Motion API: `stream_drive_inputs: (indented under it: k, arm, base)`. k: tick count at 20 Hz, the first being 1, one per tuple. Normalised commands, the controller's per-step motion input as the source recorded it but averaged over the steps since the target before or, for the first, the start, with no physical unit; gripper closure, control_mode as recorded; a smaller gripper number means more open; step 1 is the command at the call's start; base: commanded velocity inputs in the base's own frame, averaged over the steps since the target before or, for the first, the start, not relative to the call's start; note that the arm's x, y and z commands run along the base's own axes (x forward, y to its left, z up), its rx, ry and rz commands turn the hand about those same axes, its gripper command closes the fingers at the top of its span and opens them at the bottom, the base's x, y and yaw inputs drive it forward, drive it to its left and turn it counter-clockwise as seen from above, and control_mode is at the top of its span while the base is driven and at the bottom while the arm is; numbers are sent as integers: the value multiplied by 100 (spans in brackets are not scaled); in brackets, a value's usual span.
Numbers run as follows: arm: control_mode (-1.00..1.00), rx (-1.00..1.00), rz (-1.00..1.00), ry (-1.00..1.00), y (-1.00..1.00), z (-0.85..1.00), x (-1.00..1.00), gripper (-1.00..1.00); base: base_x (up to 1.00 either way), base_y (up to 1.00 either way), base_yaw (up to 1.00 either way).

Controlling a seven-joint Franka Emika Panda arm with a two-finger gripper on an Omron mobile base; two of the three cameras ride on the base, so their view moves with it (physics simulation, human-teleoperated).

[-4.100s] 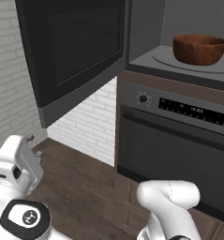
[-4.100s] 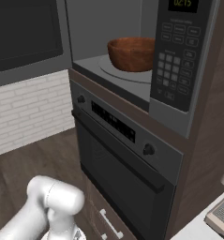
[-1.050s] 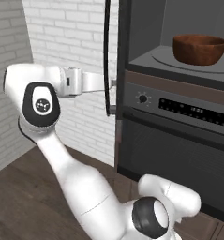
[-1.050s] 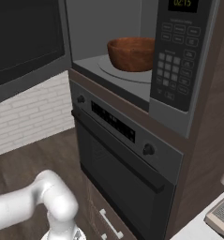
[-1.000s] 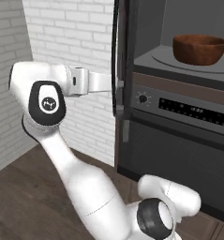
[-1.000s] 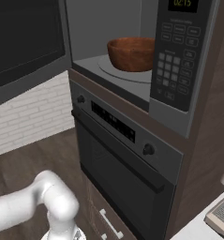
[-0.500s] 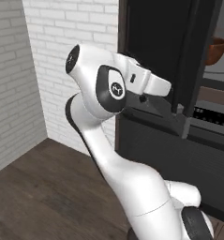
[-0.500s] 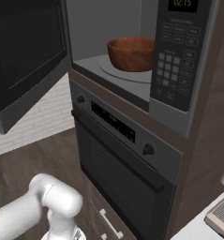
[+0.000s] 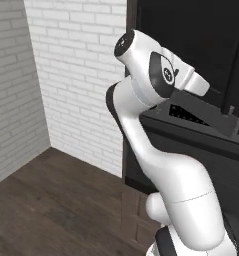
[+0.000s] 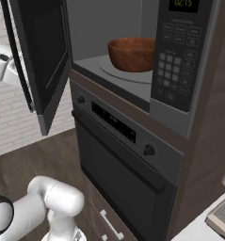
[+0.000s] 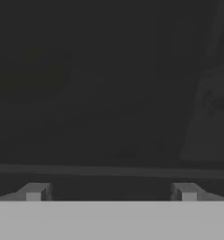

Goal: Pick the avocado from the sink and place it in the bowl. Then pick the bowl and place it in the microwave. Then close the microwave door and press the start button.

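Gripper: its two finger tips (image 11: 111, 191) sit wide apart at 6 o'clock of the hand view, spread open with nothing between them, facing a dark glassy surface close in front (most likely the door's window).
Bowl: the reddish-brown bowl (image 10: 132, 53) rests on the round turntable inside the microwave (image 10: 177, 61), at about 1 o'clock in the right base view; whether the avocado lies in it cannot be told from here.
Microwave door: the microwave door (image 10: 41, 59) hangs partly open at 10 o'clock, swung roughly halfway toward the cavity.
Arm: the arm (image 9: 156, 80) reaches in front of the door in the left base view.
Step in hand: closing the door, judged from the bowl already inside.
Next move: a steady push until the door seats, then a reach to the keypad (image 10: 172, 68) for the start button.
Writing: green clock digits (image 10: 183, 4) above the keypad, reading about 02:15; key labels illegible.
Below: the oven (image 10: 125, 160), with knobs and a display strip, plays no part.
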Motion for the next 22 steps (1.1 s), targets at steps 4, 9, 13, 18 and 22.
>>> stream_drive_inputs:
  k: [4,9,13,18,22]
  arm:
    - [-100,-5,-2,-4,-69,-10,51,-100]
    - [-100,-8,0,-18,-84,-6,42,-100]
    - [-100,-9,0,-21,-88,0,33,-100]
    - [-100,-1,0,-13,-83,0,37,-100]
    - [-100,0,0,-8,-82,0,39,-100]
  base:
    - [0,0,0]
    - [0,0,0]
    - [0,0,0]
    - [0,0,0]
    - [0,0,0]
